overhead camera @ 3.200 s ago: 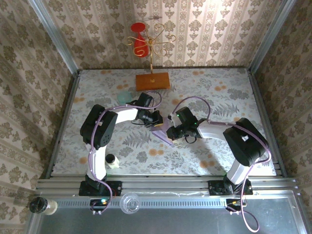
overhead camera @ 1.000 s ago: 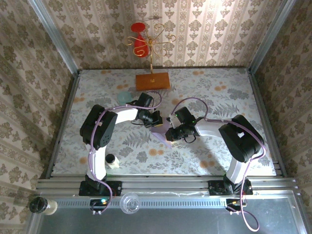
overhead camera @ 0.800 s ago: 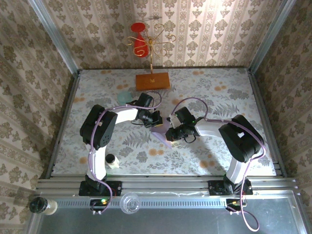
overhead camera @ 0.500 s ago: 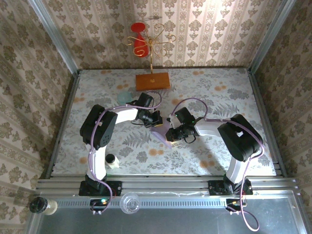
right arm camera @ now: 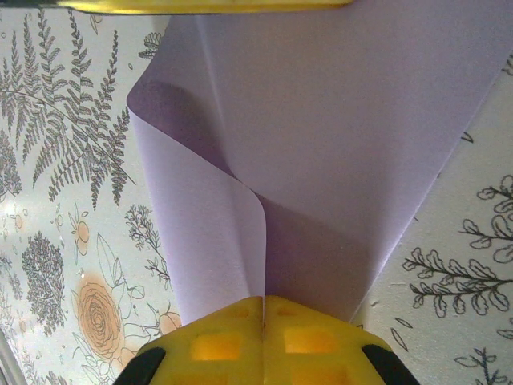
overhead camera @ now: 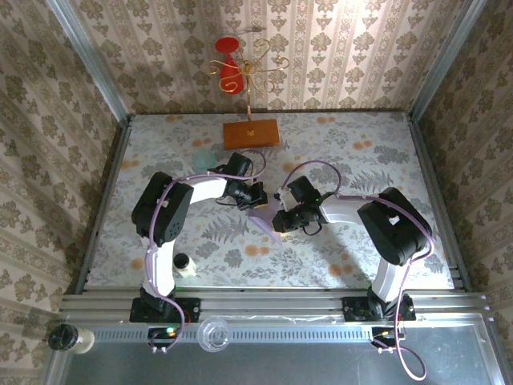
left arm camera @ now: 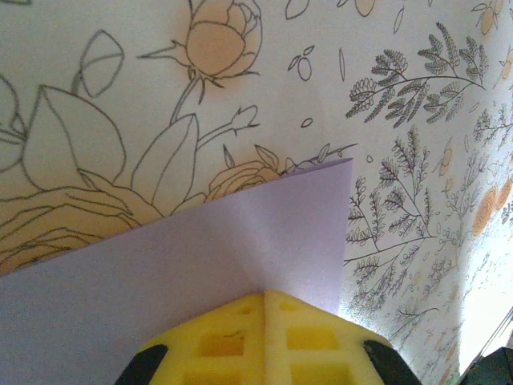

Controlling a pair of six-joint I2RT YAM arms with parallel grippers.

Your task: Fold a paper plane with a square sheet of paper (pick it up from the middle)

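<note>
The square sheet of paper is pale lilac and lies under both grippers at the table's middle. My left gripper is shut on it. In the left wrist view, the yellow fingertips press on the sheet beside a faint crease, near one corner. My right gripper is also shut on the sheet. In the right wrist view, the closed tips hold two layers. One flap curls over the wider part of the paper. The left gripper's yellow finger shows at that view's top edge.
An orange-brown wooden board lies at the back centre, under a gold stand with a red ornament. A pale teal cup stands behind the left arm. A small white bottle sits near the left arm's base. Metal rails edge the table.
The right gripper has barely moved. Less of the lilac sheet shows between them. Over the last second almost nothing moves.
</note>
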